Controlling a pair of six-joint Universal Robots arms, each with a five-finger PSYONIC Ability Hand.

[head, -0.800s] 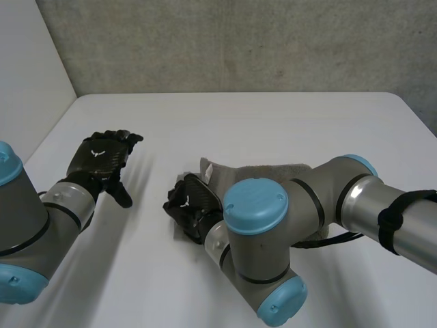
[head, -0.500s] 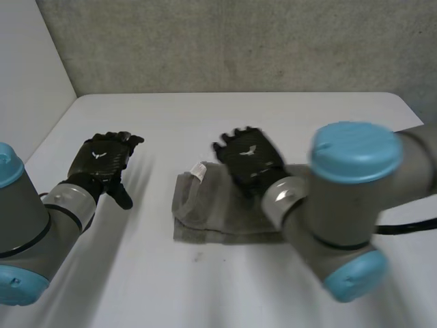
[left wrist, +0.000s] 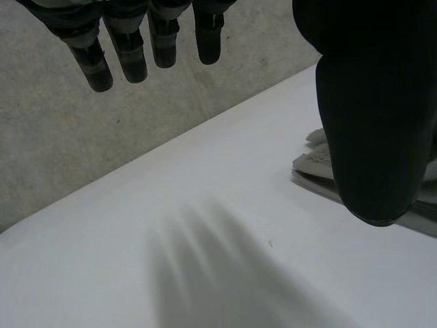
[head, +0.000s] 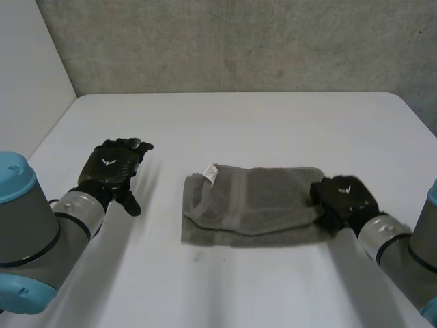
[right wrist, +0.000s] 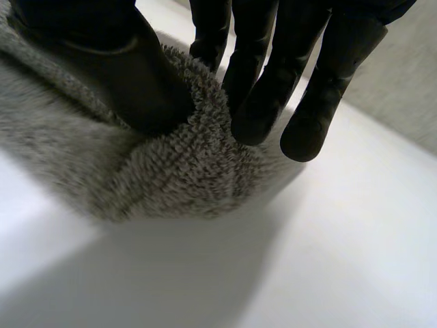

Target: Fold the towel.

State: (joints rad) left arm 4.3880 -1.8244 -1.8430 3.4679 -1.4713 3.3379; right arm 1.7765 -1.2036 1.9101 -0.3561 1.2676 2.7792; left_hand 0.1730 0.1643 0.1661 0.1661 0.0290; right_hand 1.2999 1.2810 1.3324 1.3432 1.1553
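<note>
A grey towel point(head: 252, 205) lies folded in the middle of the white table point(head: 239, 123), a white label point(head: 209, 175) at its left end. My right hand point(head: 341, 198) is at the towel's right edge. In the right wrist view its thumb point(right wrist: 130, 75) presses on the towel point(right wrist: 171, 171) and its fingers point(right wrist: 259, 102) come down on the far side of a raised ridge of cloth, pinching it. My left hand point(head: 113, 167) hovers over bare table left of the towel, fingers straight and spread. Beside the left hand's thumb point(left wrist: 369, 123) a corner of the towel point(left wrist: 314, 160) shows.
A grey wall point(head: 239, 41) runs along the table's far edge. Bare tabletop lies between the left hand and the towel and beyond the towel toward the wall.
My right hand swept from the towel's left end, over its middle, to its right edge, where it now pinches the cloth. The left hand has shifted slightly toward the towel.
</note>
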